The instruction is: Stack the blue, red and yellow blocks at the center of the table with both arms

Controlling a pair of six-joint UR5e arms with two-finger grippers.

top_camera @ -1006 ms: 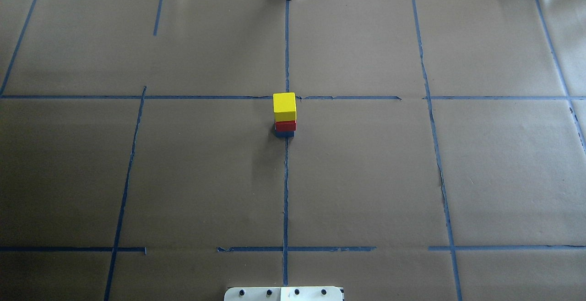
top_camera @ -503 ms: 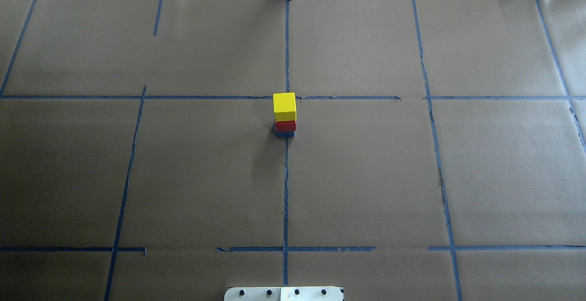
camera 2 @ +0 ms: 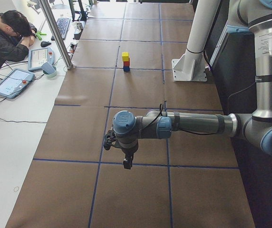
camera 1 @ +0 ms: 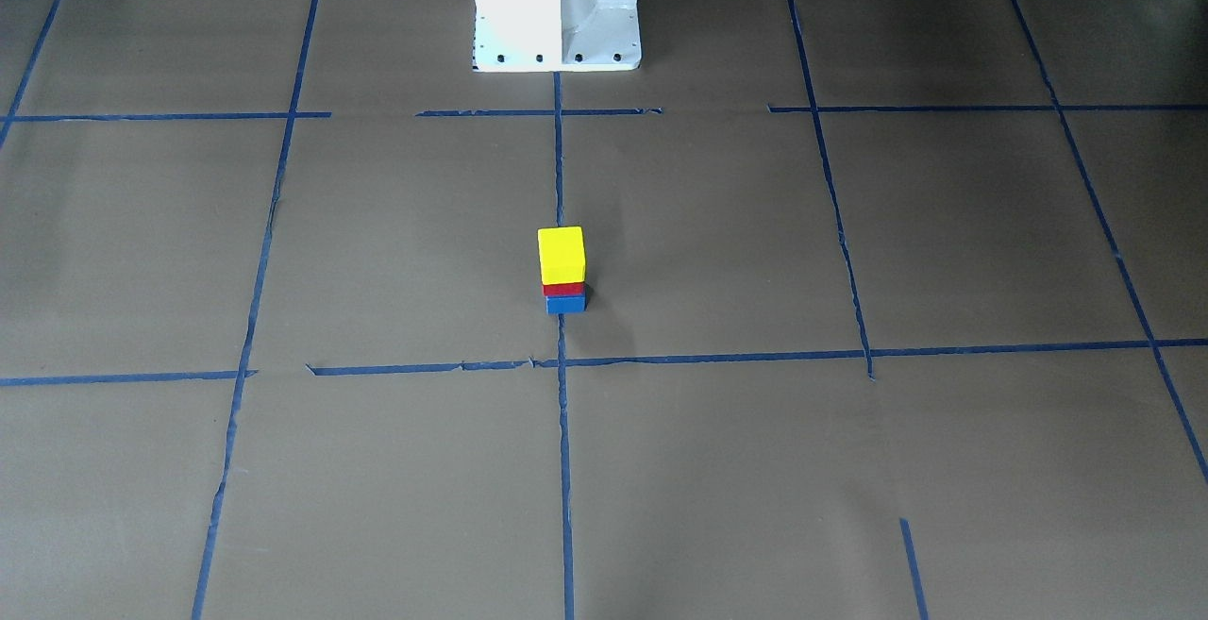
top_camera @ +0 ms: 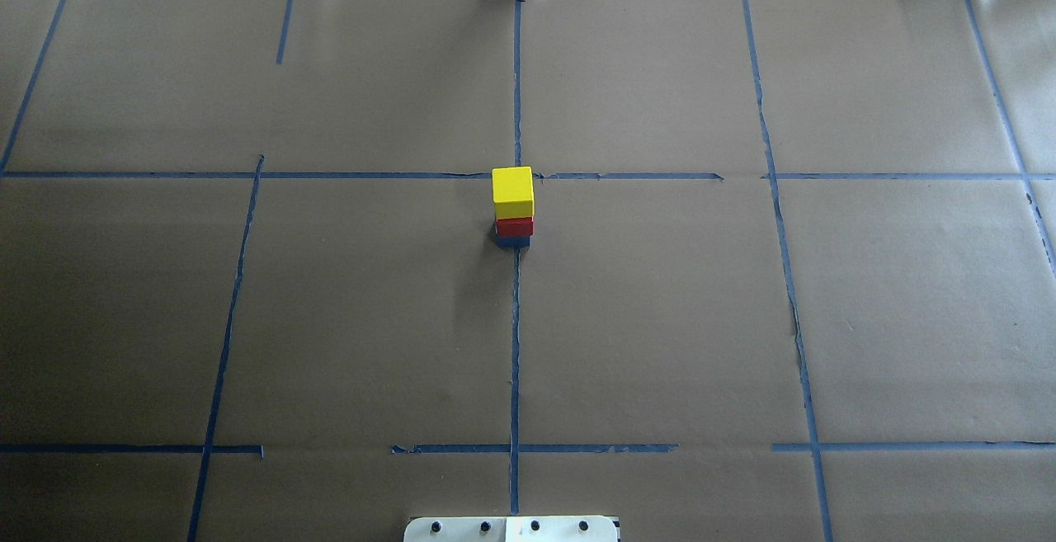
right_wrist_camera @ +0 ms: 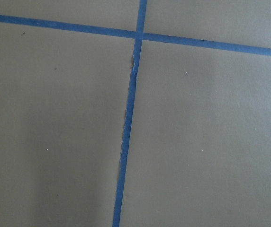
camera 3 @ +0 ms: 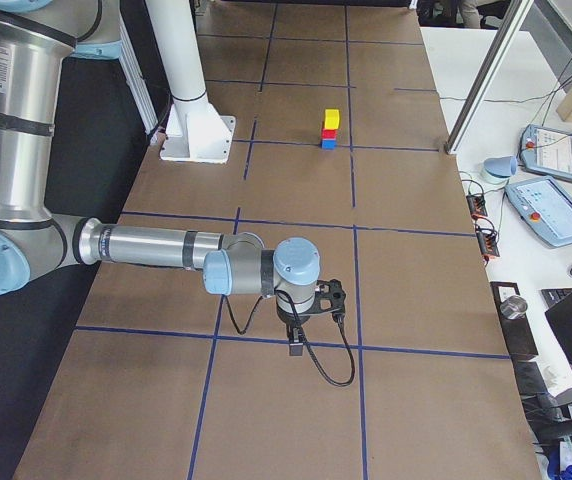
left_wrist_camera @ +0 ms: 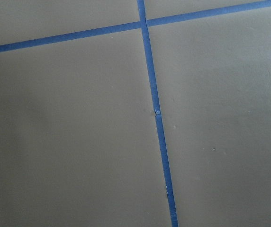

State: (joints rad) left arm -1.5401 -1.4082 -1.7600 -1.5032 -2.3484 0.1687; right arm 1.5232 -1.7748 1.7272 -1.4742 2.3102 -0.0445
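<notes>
Front-facing view: the yellow block point(camera 1: 562, 256) sits on the red block point(camera 1: 563, 289), which sits on the blue block point(camera 1: 565, 304). The column stands upright on the table point(camera 1: 849, 507), on the central tape line point(camera 1: 563, 469) and just to the robot's side of a tape crossing. The blue block's edge peeks out slightly past the yellow one's. The white pedestal base point(camera 1: 557, 7) is at the top. No arm is in frame.

Overhead view: same column and same order, free-standing at the middle of the grid. Nothing touches it and no arm is in frame.

Judgement: all three blocks are stacked, so the task looks complete. The next move calls for no further grasp, only keeping both arms well clear of the column.

Exterior left view: the left arm point(camera 2: 193, 124) reaches out level over the near end of the table, well apart from the stack. Its wrist is turned down, so the left gripper point(camera 2: 126, 164) points at the paper. It appears to carry nothing. I cannot tell from here whether the jaws are apart or together. A person point(camera 2: 5, 40) sits at the side desk.

Exterior right view: the right arm point(camera 3: 156, 245) mirrors this at the opposite end, forearm level and right gripper point(camera 3: 293, 348) pointing down over a tape line. Jaw state again cannot be told.

Left wrist view: only paper and a tape crossing show. No fingers or blocks are visible.

Right wrist view: the same, bare paper and crossing tape.
</notes>
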